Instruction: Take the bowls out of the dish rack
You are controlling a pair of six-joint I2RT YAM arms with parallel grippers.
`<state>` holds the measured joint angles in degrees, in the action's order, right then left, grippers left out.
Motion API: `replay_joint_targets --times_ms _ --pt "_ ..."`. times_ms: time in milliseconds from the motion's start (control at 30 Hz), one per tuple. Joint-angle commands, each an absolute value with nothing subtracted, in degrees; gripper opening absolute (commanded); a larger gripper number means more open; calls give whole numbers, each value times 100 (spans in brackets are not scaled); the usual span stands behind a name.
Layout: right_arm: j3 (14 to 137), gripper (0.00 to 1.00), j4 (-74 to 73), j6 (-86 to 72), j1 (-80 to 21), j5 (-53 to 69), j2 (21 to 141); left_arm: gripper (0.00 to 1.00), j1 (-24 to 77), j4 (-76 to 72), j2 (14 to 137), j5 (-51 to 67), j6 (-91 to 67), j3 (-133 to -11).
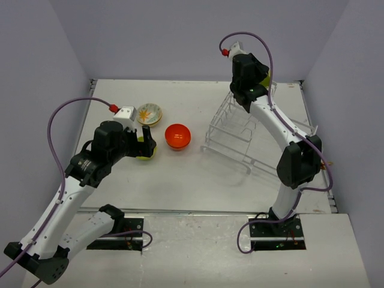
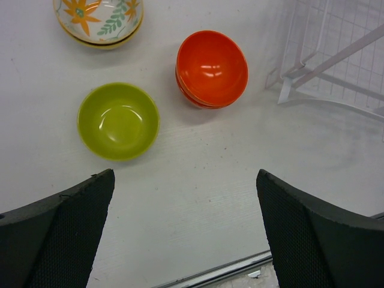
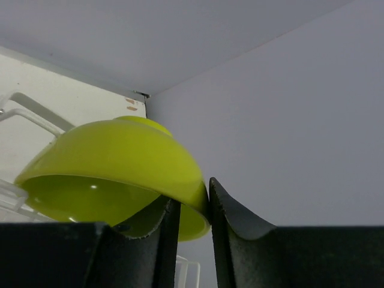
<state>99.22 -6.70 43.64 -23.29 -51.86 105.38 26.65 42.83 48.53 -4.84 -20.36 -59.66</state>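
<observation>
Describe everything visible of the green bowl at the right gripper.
The lime-green bowl is small, round and shallow, plain and glossy, like glazed ceramic or plastic, with a low foot ring. It is tilted, base up, opening facing down and left in the right wrist view. The right gripper pinches its rim, one black finger inside, one outside. White wires of the dish rack show beside and below it; whether it touches them cannot be seen.

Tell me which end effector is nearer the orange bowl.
Left. The left end effector hovers open beside the orange bowl; the right end effector is at the dish rack, pinching a lime-green bowl.
</observation>
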Motion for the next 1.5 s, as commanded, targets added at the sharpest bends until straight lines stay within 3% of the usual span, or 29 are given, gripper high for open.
replay_joint_targets --times_ms 0,67,200,667,767,867,900,933,1000,1233,1333,1400,1433,1467 --pt "9774 24 -361 4447 -2285 -5098 10494 100 2646 4052 4816 -352 -1898 -5898" --pt "9730 21 -308 4474 -2285 -5098 10459 100 2646 3973 4860 -264 -1933 -5906" --pt "9519 0 -80 4614 -2285 -5133 10249 100 2646 3876 4939 -193 -1969 -5941" --pt "9632 0 615 5045 -2311 -5755 9334 100 2646 3464 5010 -44 -2276 -6152" --pt "10174 0 -302 4196 -2355 -5959 9290 100 2654 3139 5176 298 -2382 -6363" --pt "11497 0 -3376 1563 -2513 -4953 9447 100 2917 2638 5588 553 -2461 -6775" --pt "11844 0 -4141 329 -2531 -4304 9492 100 3057 2367 5694 441 -2461 -6924" --pt "12230 0 -5001 -127 -2540 -2888 9510 100 3433 2242 5817 309 -2452 -7256" --pt "12270 0 -5421 -927 -2653 -1528 9405 100 3752 2083 6256 -102 -2408 -7679" --pt "11629 0 -5625 -1731 -3286 -633 8921 99 4131 2478 7793 -1291 -1873 -9544" --pt "11426 0 -5608 -1810 -3489 -598 8763 85 4131 2531 8006 -1441 -1854 -9686" --pt "11216 0 -5494 -1881 -3551 -493 8640 68 4131 2557 8164 -1459 -1863 -9729" --pt "11154 0 -5441 -1907 -3568 -518 8614 51 4131 2592 8217 -1494 -1889 -9738" --pt "11101 0 -5388 -1916 -3594 -536 8587 45 4131 2697 8279 -1520 -1898 -9773"
